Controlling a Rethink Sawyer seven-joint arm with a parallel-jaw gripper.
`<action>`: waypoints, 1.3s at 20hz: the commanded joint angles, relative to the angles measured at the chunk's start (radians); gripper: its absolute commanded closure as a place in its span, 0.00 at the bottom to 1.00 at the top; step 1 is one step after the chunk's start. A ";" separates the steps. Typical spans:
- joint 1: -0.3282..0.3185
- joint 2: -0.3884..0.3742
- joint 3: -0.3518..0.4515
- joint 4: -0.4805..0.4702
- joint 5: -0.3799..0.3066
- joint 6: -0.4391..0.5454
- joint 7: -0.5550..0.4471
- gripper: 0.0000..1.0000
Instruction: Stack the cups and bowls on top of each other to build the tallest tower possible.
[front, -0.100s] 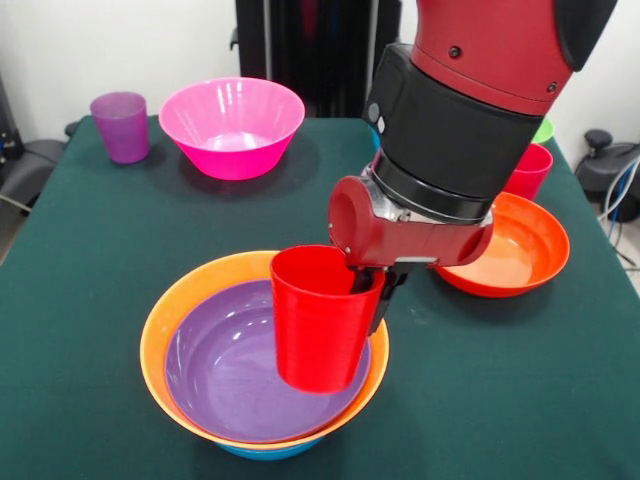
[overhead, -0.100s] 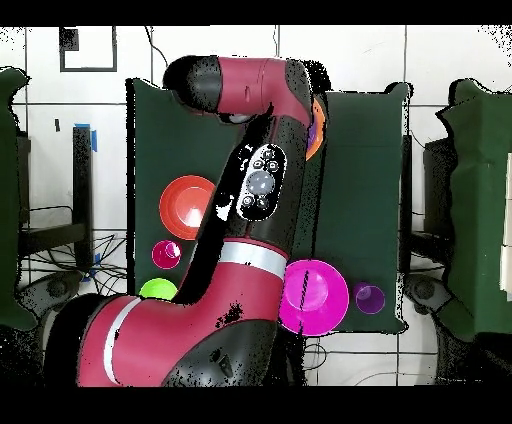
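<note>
The end effector (front, -0.100s: 372, 288) is clamped on the right rim of a red cup (front, -0.100s: 318, 325), one finger inside the cup and one outside against its wall. The cup is held upright, open end up, over the tower (front, -0.100s: 262, 352); whether its base touches the purple bowl (front, -0.100s: 225, 370) cannot be told. The tower consists of the purple bowl nested in an orange bowl (front, -0.100s: 172, 308), with a blue bowl (front, -0.100s: 268, 451) showing beneath at the near edge of the table (front, -0.100s: 90, 260). The arm (front, -0.100s: 470, 90) descends from above and covers the middle of the table. To the right of the tower, a red-orange bowl (front, -0.100s: 520, 250) sits apart from it, with a second red cup (front, -0.100s: 530, 170) just behind and a green bowl (front, -0.100s: 543, 130) beyond that, both partly hidden by the arm. At the far left, a purple cup (front, -0.100s: 122, 126) stands upright beside a large pink bowl (front, -0.100s: 232, 125). In the overhead view the arm (overhead, -0.100s: 250, 200) hides most of the tower. The table's left side and the near right corner lie open.
</note>
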 joint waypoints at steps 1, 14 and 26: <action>0.017 0.025 0.127 0.107 -0.053 -0.031 0.018 1.00; 0.017 0.026 0.137 0.119 -0.058 -0.041 0.009 1.00; 0.022 0.041 0.149 0.147 -0.063 -0.093 0.034 1.00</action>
